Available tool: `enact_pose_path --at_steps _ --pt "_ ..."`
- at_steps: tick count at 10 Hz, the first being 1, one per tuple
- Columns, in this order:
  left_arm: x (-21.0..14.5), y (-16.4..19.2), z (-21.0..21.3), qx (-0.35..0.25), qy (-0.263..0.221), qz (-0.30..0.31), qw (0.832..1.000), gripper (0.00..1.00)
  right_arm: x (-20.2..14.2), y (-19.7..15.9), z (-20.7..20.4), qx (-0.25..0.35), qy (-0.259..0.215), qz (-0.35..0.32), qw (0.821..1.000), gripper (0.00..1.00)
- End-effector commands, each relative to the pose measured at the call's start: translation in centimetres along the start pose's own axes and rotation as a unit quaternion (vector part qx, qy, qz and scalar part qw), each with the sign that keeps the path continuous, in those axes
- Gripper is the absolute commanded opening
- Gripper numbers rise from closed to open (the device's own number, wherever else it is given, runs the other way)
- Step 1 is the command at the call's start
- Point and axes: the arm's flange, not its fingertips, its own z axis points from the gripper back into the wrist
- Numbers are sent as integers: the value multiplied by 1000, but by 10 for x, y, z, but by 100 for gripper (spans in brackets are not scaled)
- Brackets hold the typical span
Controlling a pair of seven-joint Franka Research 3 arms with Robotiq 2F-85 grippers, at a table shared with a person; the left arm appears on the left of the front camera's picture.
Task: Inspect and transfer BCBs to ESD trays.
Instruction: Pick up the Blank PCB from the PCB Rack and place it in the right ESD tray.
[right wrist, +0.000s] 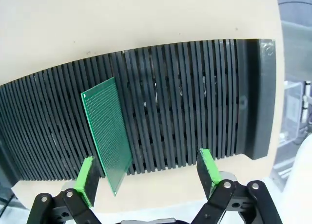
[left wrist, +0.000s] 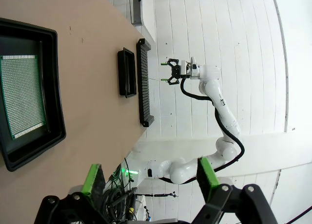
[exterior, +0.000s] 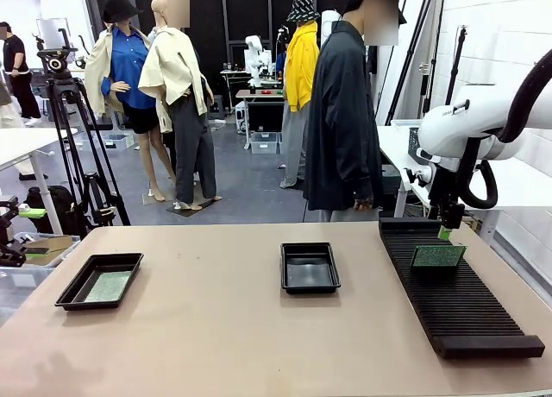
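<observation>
Right end effector point(right wrist: 146, 174): green pads spread wide, nothing gripped. In the right wrist view it hangs over the near edge of the long black ribbed slotted rack point(right wrist: 195, 102).
One thin green speckled circuit board point(right wrist: 107, 136) stands in a slot there, closer to one pad point(right wrist: 87, 181) than the other. No contact visible.
Front view: same end effector point(exterior: 446, 224) sits above the rack's far end point(exterior: 466, 302), just behind that board point(exterior: 437, 256) and apart from it.

Board pose: on its long edge, long axis along the slot, so across the rack's width. It's tilted rather than upright, pale speckled face toward the robot's side.

Left end effector point(left wrist: 149, 177): also fully spread, empty, held above the left end of the beige worktop point(exterior: 216, 345). In its wrist view, a shallow black plastic tray with a raised sloping rim point(left wrist: 56, 87) sits close by, with a second green board point(left wrist: 22, 97) flat on its floor, face up, edges square to the tray walls. Partly cut off by the picture edge, so I can't call its long axis.
Front view has that tray point(exterior: 73, 289) at the worktop's left end with the board point(exterior: 108, 285) inside.

A matching black tray point(exterior: 285, 267) sits mid-worktop, well apart from the first and left of the rack, long axis pointing away from the robot, glossy floor showing.
Left wrist view picks up that tray point(left wrist: 126, 73), the rack point(left wrist: 144, 83) and the right end effector point(left wrist: 170, 72) farther off.

Person in a dark jacket point(exterior: 345, 112) stands at the far side.
</observation>
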Motion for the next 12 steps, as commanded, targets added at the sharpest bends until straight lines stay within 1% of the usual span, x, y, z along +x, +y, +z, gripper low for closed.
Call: enact_pose_path --at_steps 1,2,7,8,9,10,12 --pt "-1 -2 1 1 0 -2 1000 100 -2 4 1 -2 5 21 1000 100" --pt "-1 -2 1 1 0 -2 1000 100 0 0 0 0 0 0 1000 100" --pt "-1 -2 1 1 0 -2 1000 100 0 0 1 -1 1 3 1000 100" --pt "-1 -2 1 1 0 -2 1000 100 -6 8 -5 0 -16 -2 1000 100" --pt "-1 -2 1 1 0 -2 1000 100 -9 11 -7 3 -31 13 999 100" --pt "-1 -2 1 1 0 -2 1000 100 -11 13 -8 8 -38 12 999 100" --pt "-1 -2 1 1 0 -2 1000 100 -10 17 -9 13 -36 16 999 100"
